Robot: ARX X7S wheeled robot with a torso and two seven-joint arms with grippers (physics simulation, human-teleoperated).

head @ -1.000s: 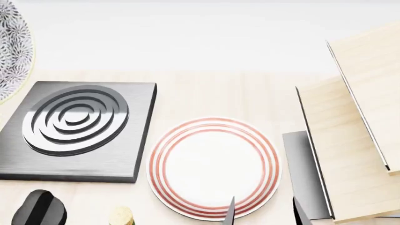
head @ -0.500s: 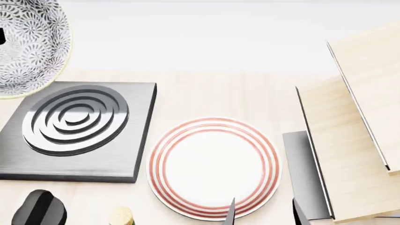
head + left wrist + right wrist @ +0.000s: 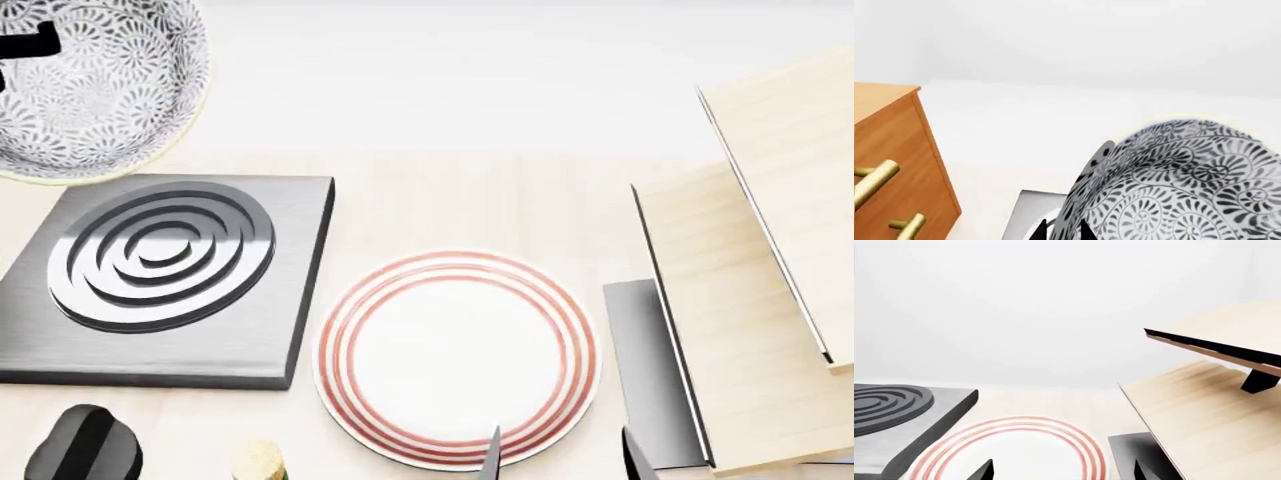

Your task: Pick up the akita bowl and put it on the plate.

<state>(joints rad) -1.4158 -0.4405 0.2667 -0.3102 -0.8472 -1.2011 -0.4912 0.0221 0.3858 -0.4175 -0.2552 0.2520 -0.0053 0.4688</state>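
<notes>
The left end effector (image 3: 1062, 231) grips the bowl (image 3: 96, 88) — apparently by its rim — aloft beyond the burner (image 3: 160, 280). The plate (image 3: 457, 358) lies bare; the right end effector (image 3: 558, 452) hangs open at its near edge.

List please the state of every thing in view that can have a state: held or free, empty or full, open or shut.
Grey-black floral white akita bowl: lifted, held by left gripper, empty.
White plate with red rings: flat on the table, empty.
Dark square stove burner: bare, nothing on it.
Left gripper: shut on the bowl's rim.
Right gripper: open, empty, near the plate's edge.
Orange wooden drawer cabinet: shut.
</notes>
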